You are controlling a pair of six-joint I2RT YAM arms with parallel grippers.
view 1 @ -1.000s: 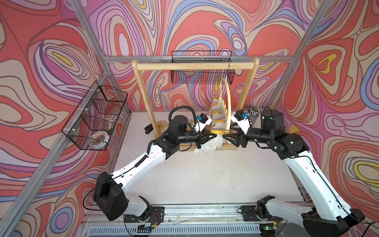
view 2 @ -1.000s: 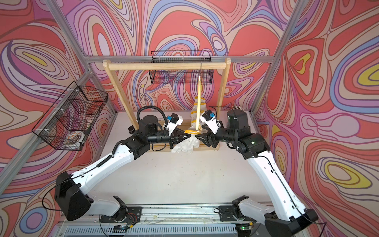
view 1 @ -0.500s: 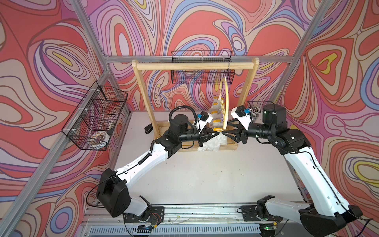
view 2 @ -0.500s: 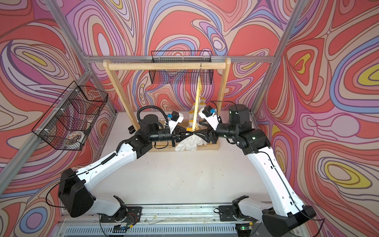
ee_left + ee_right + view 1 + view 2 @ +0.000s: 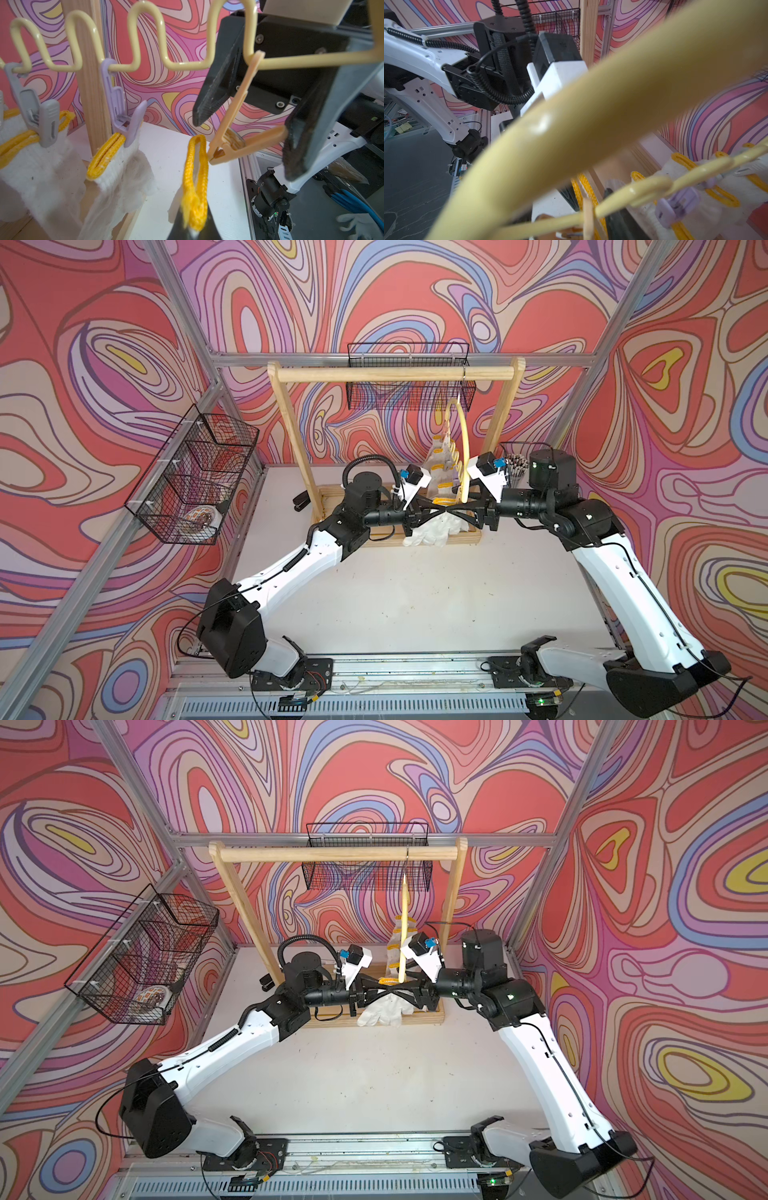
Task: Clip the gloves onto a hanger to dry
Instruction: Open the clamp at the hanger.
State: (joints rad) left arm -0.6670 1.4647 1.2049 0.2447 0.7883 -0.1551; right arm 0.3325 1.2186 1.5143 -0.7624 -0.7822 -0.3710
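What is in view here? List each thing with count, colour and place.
Table: one, white, under everything.
Frame: one, wooden, at the table's back.
Hanger: one, pale yellow, hooked on the frame's rail.
Gloves: several, white with yellow cuffs, clipped to the hanger; one more held up to it.
Clips: grey, lilac and peach ones show, on the hanger.
Baskets: two, black wire, on the walls.
Left gripper: black, shut on a glove cuff.
Right gripper: black, jaws apart around the peach clip.
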